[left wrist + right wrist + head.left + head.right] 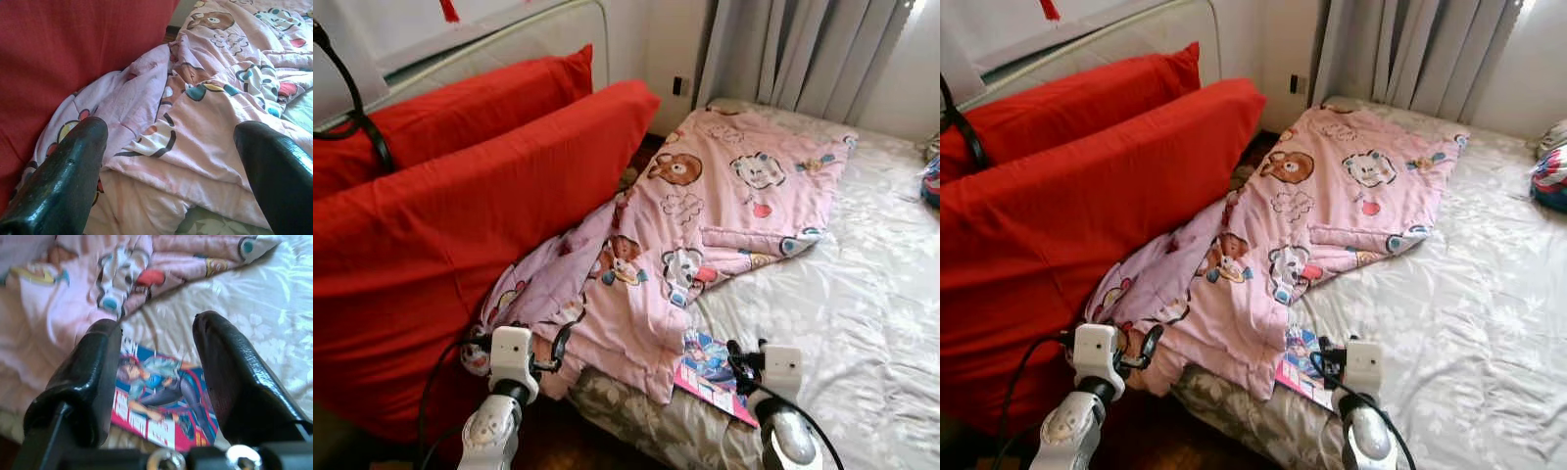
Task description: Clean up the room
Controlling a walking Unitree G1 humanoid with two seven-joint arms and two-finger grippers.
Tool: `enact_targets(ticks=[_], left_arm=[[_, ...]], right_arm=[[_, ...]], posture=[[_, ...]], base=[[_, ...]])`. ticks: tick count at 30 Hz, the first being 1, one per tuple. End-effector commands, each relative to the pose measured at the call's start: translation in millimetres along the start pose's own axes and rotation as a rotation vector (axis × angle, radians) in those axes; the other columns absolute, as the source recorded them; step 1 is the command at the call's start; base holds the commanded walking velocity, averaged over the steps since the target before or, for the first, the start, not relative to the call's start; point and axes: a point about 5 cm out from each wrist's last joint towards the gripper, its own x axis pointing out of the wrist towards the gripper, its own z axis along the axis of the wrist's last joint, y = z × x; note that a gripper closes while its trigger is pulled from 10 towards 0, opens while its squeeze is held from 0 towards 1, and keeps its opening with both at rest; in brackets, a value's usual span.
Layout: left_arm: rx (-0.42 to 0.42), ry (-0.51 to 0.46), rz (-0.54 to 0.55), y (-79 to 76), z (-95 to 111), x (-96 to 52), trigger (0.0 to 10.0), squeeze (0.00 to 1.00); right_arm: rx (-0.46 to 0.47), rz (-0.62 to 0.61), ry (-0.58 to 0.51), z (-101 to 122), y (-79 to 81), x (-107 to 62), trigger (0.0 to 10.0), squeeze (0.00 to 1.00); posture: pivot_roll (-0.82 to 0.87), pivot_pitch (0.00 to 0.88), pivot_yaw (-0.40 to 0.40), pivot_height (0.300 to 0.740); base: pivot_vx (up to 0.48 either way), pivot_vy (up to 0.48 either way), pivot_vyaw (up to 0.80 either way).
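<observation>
From the head views, a pink blanket [705, 215] lies crumpled across the bed [862, 323], its near corner sagging off the edge beside red cushions [460, 215], so it wants straightening. A magazine [710, 377] pokes out from under its hem. In the left wrist view, the left hand [171, 166] hovers released over the drooping corner, ready to pinch it. In the right wrist view, the right hand [156, 377] hangs released above the magazine, grasping nothing.
</observation>
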Motion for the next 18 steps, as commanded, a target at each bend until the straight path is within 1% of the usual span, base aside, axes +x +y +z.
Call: enact_targets(ticks=[1,4,9,13,18], left_arm=[[0.003,0.003,-0.020,-3.9,1,-1.2,10.0,0.00],[-0.001,-0.003,-0.015,-3.4,5,1.4,10.0,0.00],[0.002,-0.011,-0.020,-3.0,11,4.9,10.0,0.00],[0.004,-0.010,-0.021,-2.5,12,5.1,10.0,0.00],[0.002,-0.011,-0.031,-5.3,15,5.3,10.0,0.00]], right_arm=[[-0.004,0.003,0.005,-2,2.5,-1.3,10.0,0.00],[-0.010,0.002,0.016,-2,4.6,-0.2,10.0,0.00],[-0.018,0.011,-0.007,4,7.0,2.5,10.0,0.00],[-0.009,0.001,-0.033,9,6.8,4.4,10.0,0.00],[-0.011,-0.010,-0.016,8,8.5,5.8,10.0,0.00]], posture=[[-0.06,0.116,-0.020,0.740],[-0.06,0.119,-0.017,0.736],[-0.06,0.117,-0.015,0.703],[-0.07,0.113,-0.012,0.703],[-0.06,0.108,-0.010,0.703]], base=[[0.000,0.000,0.00],[0.000,0.000,0.00],[0.000,0.000,0.00],[0.000,0.000,0.00],[0.000,0.000,0.00]])
